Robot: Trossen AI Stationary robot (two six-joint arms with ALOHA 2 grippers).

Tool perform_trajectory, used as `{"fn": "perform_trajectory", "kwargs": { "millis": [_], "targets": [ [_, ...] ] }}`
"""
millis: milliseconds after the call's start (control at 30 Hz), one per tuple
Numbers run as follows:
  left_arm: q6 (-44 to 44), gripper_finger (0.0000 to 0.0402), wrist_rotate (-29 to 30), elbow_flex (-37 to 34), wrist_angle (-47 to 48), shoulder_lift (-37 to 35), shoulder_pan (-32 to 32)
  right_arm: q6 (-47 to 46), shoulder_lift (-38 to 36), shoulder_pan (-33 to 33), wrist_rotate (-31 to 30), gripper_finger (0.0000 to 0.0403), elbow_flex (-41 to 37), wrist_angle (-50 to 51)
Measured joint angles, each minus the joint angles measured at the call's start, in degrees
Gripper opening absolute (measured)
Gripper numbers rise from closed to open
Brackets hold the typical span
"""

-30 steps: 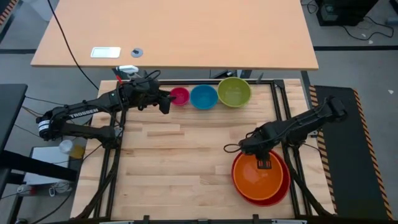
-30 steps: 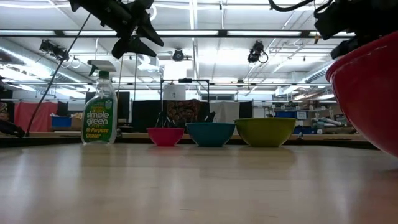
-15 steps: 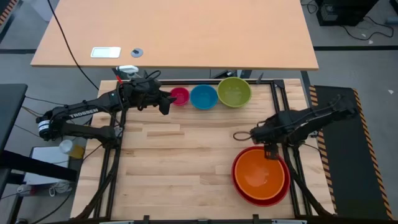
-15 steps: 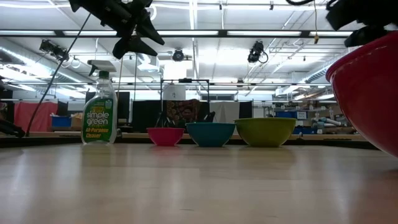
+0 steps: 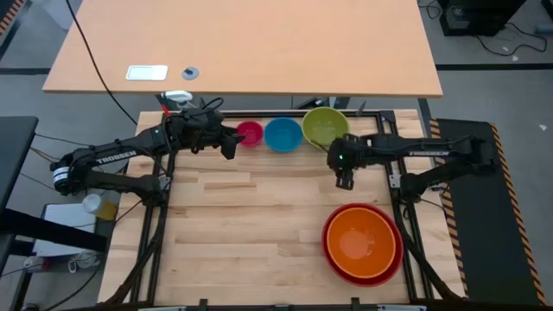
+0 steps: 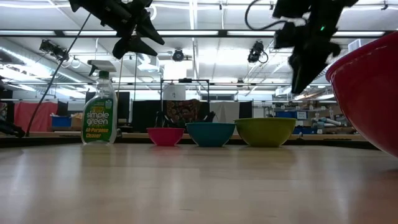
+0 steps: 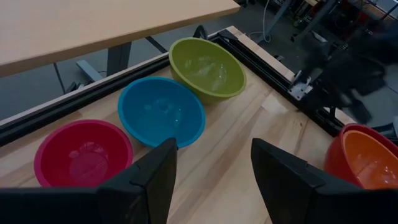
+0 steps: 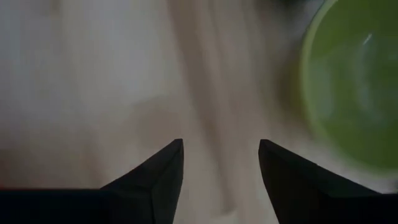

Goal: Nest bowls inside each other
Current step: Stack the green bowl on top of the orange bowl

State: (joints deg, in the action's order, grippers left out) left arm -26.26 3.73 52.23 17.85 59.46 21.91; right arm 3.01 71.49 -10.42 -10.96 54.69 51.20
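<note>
Along the far edge of the table stand three bowls in a row, each on its base: pink (image 5: 249, 133), blue (image 5: 282, 134) and lime green (image 5: 325, 127). The orange bowl (image 5: 360, 242) sits nested inside the red bowl (image 5: 384, 272) at the near right. My left gripper (image 5: 230, 143) hovers open just left of the pink bowl, above the table (image 7: 214, 180). My right gripper (image 5: 344, 180) is open and points down over bare wood on the near side of the green bowl (image 8: 348, 81), with nothing between its fingers (image 8: 221, 168).
A green spray bottle (image 6: 99, 115) stands at the far left corner, behind my left arm. A black frame rail (image 5: 389, 147) runs along the table's far and right edges. Bare wood (image 5: 242, 225) lies across the middle and near left.
My right gripper has left the orange bowl's far rim and swung toward the far edge and a little left, ending just short of the green bowl. The orange bowl stays nested in the red one. My left arm has kept still.
</note>
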Motion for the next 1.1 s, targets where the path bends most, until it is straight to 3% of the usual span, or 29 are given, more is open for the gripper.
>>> {"fn": "perform_trajectory", "kwargs": {
  "millis": [200,300,400,533,800,1100],
  "targets": [
    [0.51,0.0208,0.02,0.00,-0.05,0.00,-0.02,13.09,2.36,-8.43,0.55,0.0242,-0.58,-9.42],
    [1.40,0.0208,0.02,0.02,-0.20,0.00,-0.02,17.50,5.62,-12.76,2.47,0.0267,-0.58,-9.52],
    [1.44,0.0208,0.04,0.02,-0.05,0.00,0.00,22.36,9.48,-15.41,-0.07,0.0287,-0.58,-10.08],
    [1.53,0.0208,0.04,0.02,-0.01,0.02,-0.02,27.01,14.52,-17.92,-0.73,0.0286,-0.58,-11.87],
    [2.01,0.0208,0.07,0.02,-0.01,0.02,0.00,31.31,22.46,-19.88,-2.32,0.0194,-0.58,-12.99],
    [1.43,0.0208,0.07,0.02,-0.02,0.04,0.00,29.93,21.43,-19.99,-2.75,0.0042,-0.58,-11.95]
  ]
}}
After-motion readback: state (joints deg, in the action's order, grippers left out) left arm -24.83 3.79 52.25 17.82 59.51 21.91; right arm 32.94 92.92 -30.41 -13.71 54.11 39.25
